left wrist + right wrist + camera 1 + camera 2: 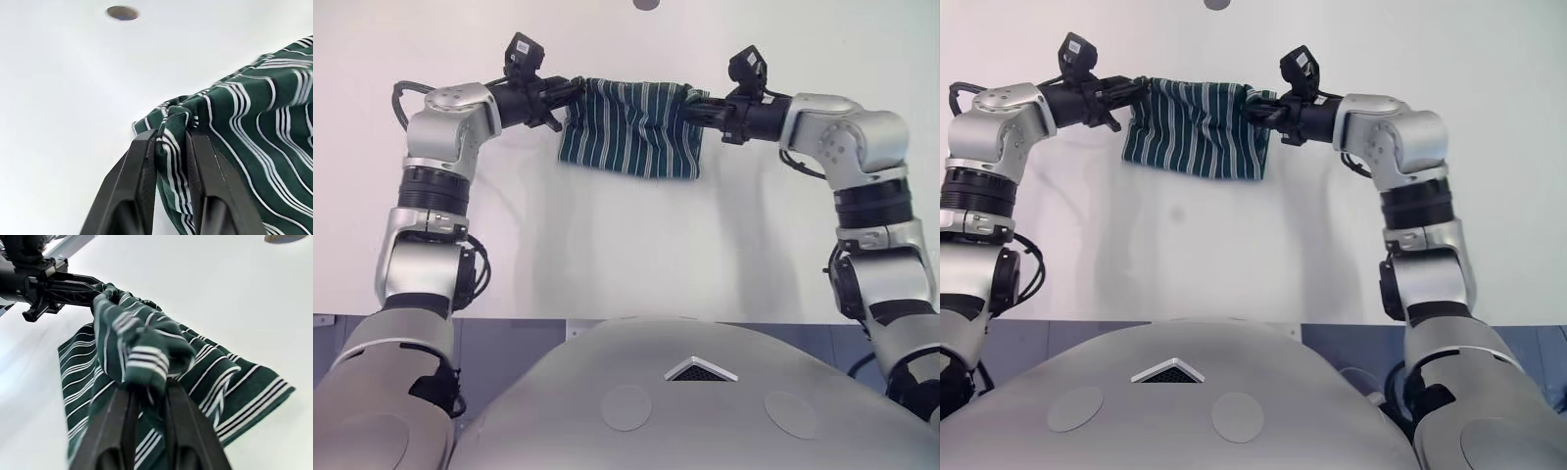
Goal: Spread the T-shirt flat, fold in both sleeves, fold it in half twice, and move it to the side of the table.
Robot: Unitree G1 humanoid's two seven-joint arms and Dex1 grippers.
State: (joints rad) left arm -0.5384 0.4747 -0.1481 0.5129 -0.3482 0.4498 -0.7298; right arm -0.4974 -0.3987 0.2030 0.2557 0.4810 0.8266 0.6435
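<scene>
1. Here we see the T-shirt (631, 127), dark green with white stripes, folded small and stretched between our two claws over the far middle of the white surface (607, 255).
2. Our left claw (566, 98) is clamped on the shirt's upper left corner, with cloth bunched between its fingers.
3. Our right claw (695, 106) pinches the upper right corner likewise.
4. A small round hole is in the surface's far part, well apart from the shirt.
</scene>
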